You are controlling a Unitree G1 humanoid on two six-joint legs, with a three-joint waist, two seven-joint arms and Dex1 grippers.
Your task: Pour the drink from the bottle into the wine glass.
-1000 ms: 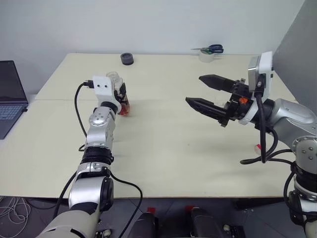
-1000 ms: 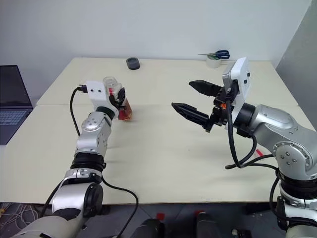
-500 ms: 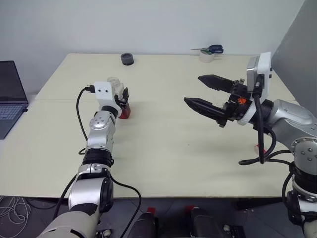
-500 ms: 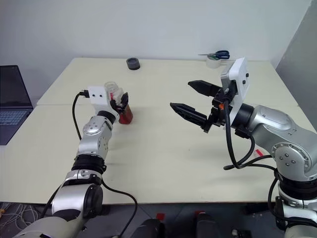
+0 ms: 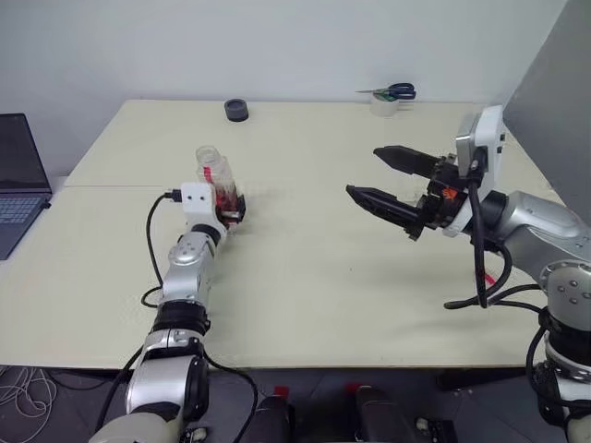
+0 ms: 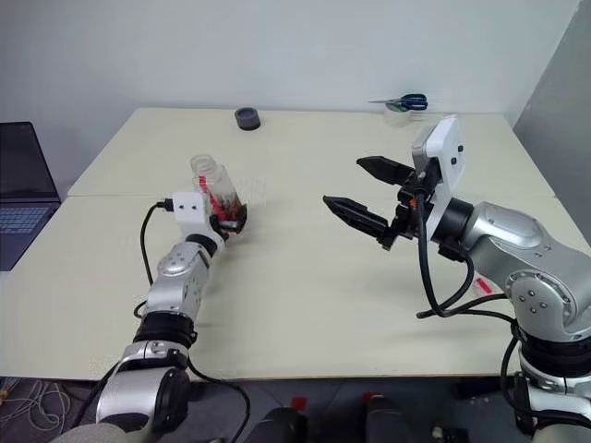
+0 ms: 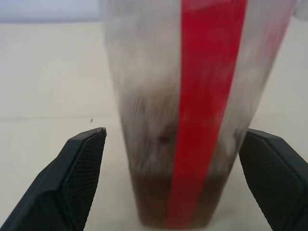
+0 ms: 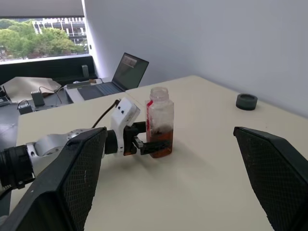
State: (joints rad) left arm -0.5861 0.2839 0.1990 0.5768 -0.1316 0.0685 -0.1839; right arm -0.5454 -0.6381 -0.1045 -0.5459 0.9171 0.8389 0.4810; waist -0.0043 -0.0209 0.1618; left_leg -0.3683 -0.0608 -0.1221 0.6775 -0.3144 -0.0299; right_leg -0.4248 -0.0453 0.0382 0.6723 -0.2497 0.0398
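Observation:
The bottle [image 5: 214,175] stands upright on the table's left half, uncapped, with a red strip down its side. A low layer of brown drink [image 8: 159,144] fills its bottom. My left gripper [image 5: 231,209] is open around the bottle's base, and only the left finger stands clear of its sides in the left wrist view. My right gripper [image 5: 364,171] hovers open and empty above the table's right half, pointing towards the bottle. The wine glass is out of view.
A black tape roll [image 5: 237,110] lies at the table's far edge, with a white tape roll [image 5: 384,104] and blue-handled scissors [image 5: 399,90] at the far right. A laptop [image 5: 18,175] sits off the left side. A small red piece [image 6: 484,286] lies near the right edge.
My left hand came down with the bottle and set it on the table, then its gripper opened and let go. The right arm has barely moved.

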